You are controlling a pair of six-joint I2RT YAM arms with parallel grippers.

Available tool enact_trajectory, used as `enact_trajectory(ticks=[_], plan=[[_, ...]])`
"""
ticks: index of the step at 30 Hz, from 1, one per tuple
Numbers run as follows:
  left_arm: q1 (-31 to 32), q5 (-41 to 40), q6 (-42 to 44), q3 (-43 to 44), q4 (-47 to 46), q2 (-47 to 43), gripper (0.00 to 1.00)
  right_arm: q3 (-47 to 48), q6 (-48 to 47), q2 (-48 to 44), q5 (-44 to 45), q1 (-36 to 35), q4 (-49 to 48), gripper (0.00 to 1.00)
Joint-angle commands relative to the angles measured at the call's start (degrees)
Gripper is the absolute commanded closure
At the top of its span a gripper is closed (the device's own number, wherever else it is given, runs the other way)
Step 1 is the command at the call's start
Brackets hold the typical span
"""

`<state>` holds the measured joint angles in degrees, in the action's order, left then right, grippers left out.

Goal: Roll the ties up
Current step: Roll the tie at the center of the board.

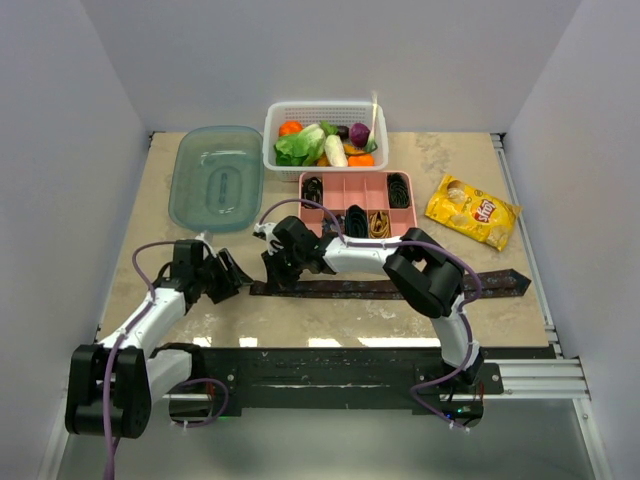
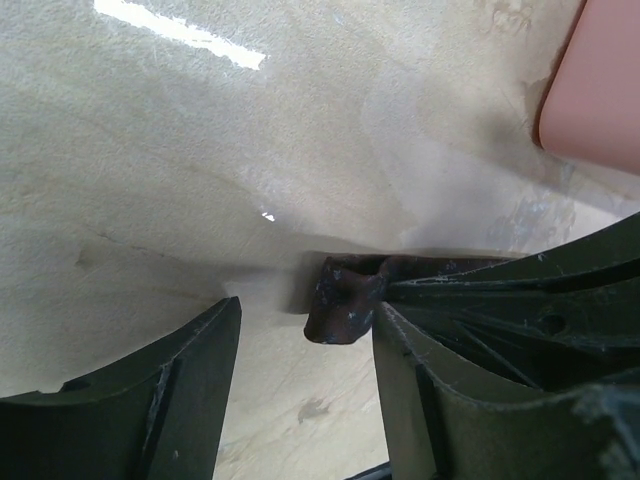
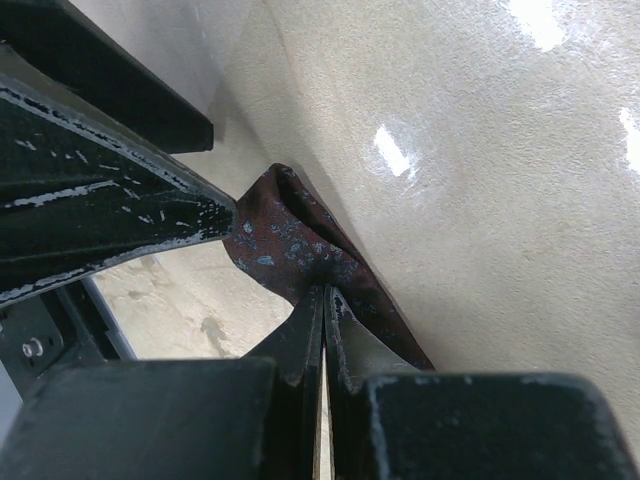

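We see one dark maroon tie stretched left to right across the near part of the table, its middle hidden by the right arm. The right gripper is pinched tight on the tie's folded left end. The left gripper stands just to the left with its jaws apart, the fold just ahead of the gap between them. Beyond lie one pink compartment tray, its near edge partly covered by the right arm, holding four dark coiled ties and one gold coiled tie. Farther back stand one white basket of vegetables, one clear teal lid to the left and one yellow chip bag to the right.
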<state>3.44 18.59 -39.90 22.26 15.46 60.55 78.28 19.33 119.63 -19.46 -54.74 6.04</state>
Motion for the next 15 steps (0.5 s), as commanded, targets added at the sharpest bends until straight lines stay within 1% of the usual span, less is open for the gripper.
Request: enact_trajectory(ticks=[1, 4, 10, 15], plan=[[0.42, 0.04, -0.62, -1.43, -5.61, 0.97, 0.41, 1.52, -0.09, 1.48, -1.10, 0.07, 3.63, 1.00], [0.42, 1.88, -1.49, -3.45, -9.12, 1.58, 0.43, 1.70, 0.62, 1.04, -0.58, 0.07, 3.62, 1.00], [0.42, 3.03, -1.94, -6.35, -12.73, 0.97, 0.47, 2.49, 1.06, 1.57, -0.66, 0.07, 4.06, 1.00], [0.42, 3.91, -1.67, -7.23, -13.27, -1.05, 0.47, 3.28, 1.50, 2.44, -1.01, 0.25, 4.59, 1.00]])
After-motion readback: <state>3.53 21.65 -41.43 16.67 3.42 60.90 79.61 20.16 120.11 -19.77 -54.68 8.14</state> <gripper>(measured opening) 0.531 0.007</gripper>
